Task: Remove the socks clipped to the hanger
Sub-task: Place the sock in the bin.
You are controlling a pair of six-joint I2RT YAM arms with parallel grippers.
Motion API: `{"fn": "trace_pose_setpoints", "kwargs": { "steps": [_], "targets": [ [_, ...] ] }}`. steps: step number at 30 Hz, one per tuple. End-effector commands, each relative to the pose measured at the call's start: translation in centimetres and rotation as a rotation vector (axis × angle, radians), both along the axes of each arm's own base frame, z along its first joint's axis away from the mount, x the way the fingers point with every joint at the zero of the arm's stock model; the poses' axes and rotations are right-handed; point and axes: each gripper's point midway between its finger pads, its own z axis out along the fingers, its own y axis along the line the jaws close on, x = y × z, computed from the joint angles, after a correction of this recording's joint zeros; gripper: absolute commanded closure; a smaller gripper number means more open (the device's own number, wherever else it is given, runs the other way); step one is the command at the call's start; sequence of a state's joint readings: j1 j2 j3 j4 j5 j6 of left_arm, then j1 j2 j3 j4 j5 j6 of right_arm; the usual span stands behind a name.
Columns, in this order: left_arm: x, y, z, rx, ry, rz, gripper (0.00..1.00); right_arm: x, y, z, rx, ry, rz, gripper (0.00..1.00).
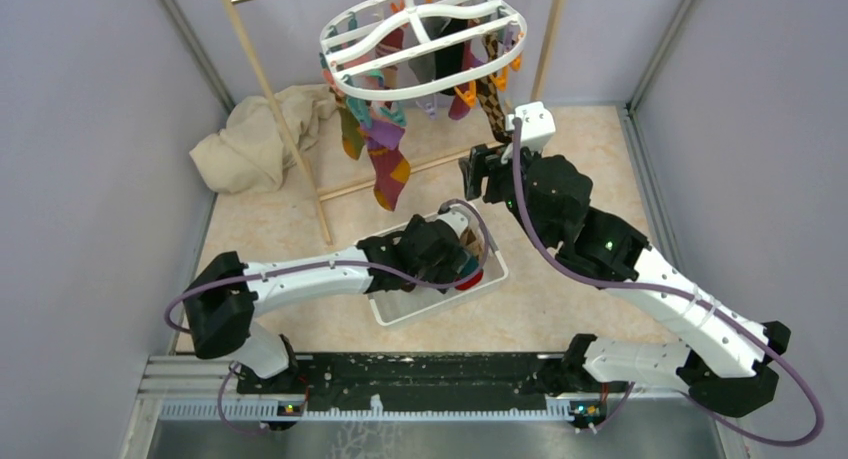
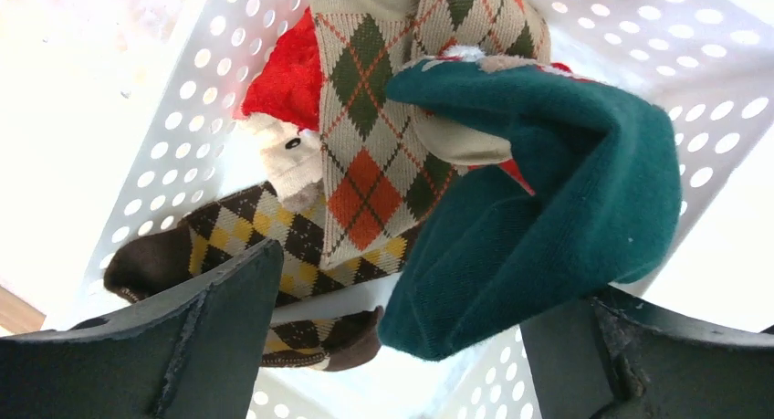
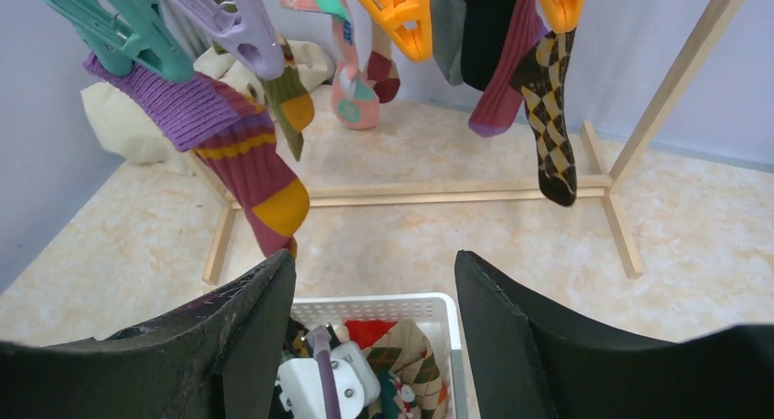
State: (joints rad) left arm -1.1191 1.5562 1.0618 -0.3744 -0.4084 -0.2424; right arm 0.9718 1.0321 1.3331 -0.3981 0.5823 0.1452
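Left hand (image 2: 411, 282) splayed wide above basket (image 2: 183, 118).

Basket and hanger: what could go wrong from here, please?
1. The green sock sits high in the basket, close under the open left gripper; it may snag and come out as the arm lifts.
2. The open right gripper faces the hanging argyle sock; a hard pull may swing the hanger.
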Motion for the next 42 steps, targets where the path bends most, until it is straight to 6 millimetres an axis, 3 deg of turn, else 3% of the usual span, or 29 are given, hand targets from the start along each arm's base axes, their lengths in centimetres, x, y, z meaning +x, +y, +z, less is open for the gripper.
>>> {"fn": "trace_pose_setpoints", "kwargs": {
  "steps": [1, 10, 18, 32, 42],
  "targets": [
    [0.4, -0.9, 2.2, -0.108, -0.037, 0.001, 0.01, -0.1, -0.8, 1.0, 0.046, -0.019, -0.021, 0.35],
    [1.4, 0.7, 7.7, -0.212, -0.192, 0.033, 0.01, 0.2, -0.2, 0.0, 0.038, -0.002, -0.011, 0.34],
    [0.1, 1.6, 8.1, -0.257, -0.165, -0.032, 0.01, 0.3, 0.1, -0.7, 0.033, 0.013, -0.004, 0.33],
    [5.9, 14.1, 10.4, -0.35, -0.347, 0.47, 0.01, 0.1, 2.0, -2.2, 0.044, 0.047, 0.067, 0.33],
    [10.0, 16.1, 11.0, -0.392, -0.494, 0.495, 0.01, -0.3, 2.0, -3.0, 0.046, 0.066, 0.081, 0.33]
  ]
}}
